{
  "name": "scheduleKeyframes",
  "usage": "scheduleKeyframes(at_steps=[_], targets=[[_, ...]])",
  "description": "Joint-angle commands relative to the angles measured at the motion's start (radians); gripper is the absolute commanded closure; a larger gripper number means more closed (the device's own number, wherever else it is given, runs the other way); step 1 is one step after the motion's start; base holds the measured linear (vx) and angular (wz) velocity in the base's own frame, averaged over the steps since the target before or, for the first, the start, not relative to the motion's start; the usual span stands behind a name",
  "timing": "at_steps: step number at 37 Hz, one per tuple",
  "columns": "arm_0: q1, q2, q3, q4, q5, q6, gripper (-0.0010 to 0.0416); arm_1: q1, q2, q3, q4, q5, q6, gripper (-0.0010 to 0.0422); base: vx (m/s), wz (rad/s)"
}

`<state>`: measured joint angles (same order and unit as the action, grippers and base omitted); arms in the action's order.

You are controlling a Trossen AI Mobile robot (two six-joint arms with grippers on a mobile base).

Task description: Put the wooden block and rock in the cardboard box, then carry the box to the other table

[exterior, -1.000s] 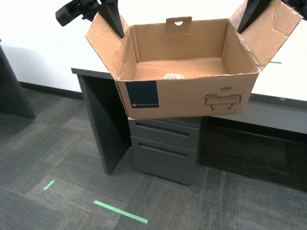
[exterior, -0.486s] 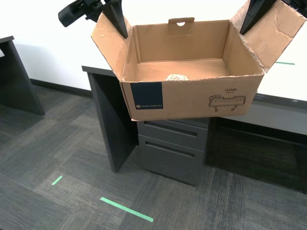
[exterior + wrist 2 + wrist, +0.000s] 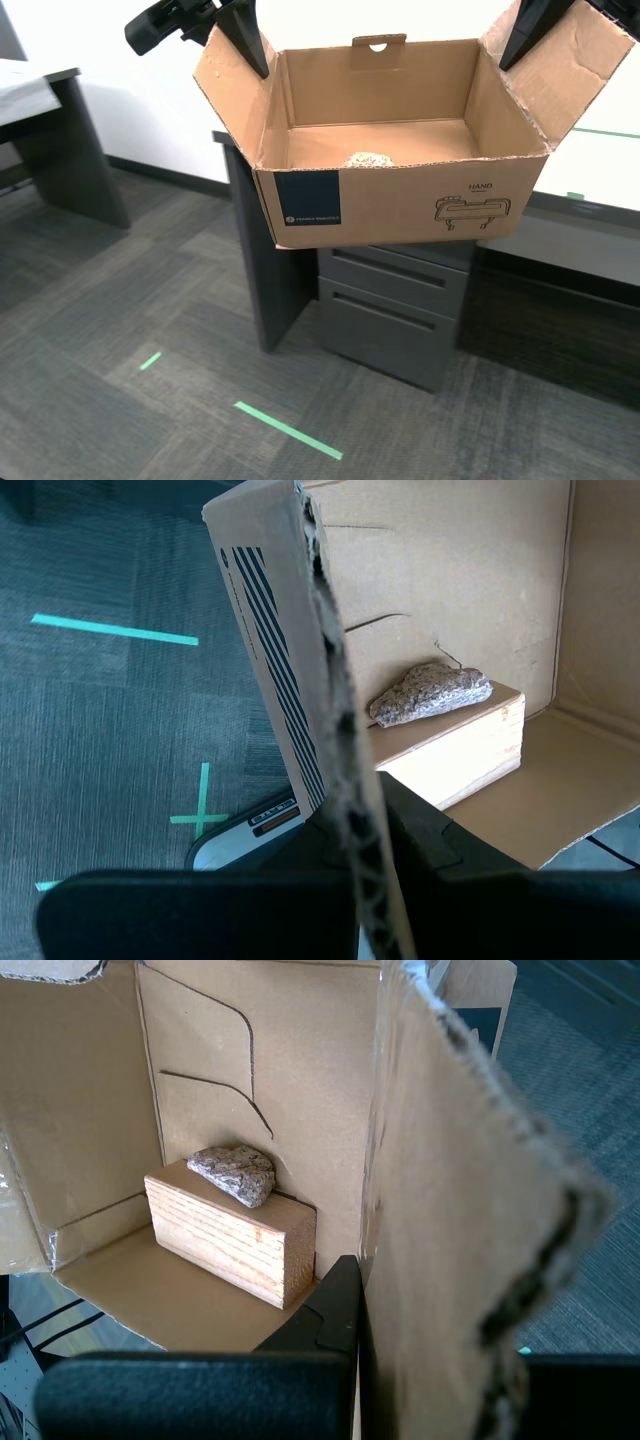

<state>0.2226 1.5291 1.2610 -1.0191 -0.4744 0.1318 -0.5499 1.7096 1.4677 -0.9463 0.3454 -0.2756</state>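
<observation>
Exterior view: cardboard box held in air, upper centre of frame, above grey drawers and dark carpet with green tape. Rock visible in box.

Second wrist view: my second gripper clamped on box flap edge. Rock lies on wooden block, centre right of frame (block against inner wall).

First wrist view: my first gripper pinching other flap; block and rock centre left.

Dark grey carpet floor with green tape strips — a white desk over grey drawers, another desk at the exterior view's left, white wall behind.
</observation>
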Motion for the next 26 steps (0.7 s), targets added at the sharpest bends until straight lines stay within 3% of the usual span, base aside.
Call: scheduleKeyframes(at_steps=[1, 10, 19, 26], targets=[[0.001, 0.0, 0.001, 0.0, -0.007, -0.001, 0.0407, -0.002, -0.001, 0.001, 0.002, 0.008, 0.001, 0.0413, 0.0, 0.316], [0.001, -0.001, 0.001, -0.007, -0.007, -0.003, 0.0407, -0.007, -0.001, 0.001, -0.016, 0.008, -0.029, 0.0413, 0.029, 0.346], [0.002, -0.001, 0.001, -0.02, -0.007, -0.004, 0.0407, -0.01, -0.001, 0.001, -0.051, 0.007, -0.028, 0.0413, 0.056, 0.376], [0.002, -0.001, 0.001, -0.034, -0.007, -0.005, 0.0407, -0.01, -0.001, 0.001, -0.081, 0.007, 0.016, 0.0413, 0.076, 0.372]])
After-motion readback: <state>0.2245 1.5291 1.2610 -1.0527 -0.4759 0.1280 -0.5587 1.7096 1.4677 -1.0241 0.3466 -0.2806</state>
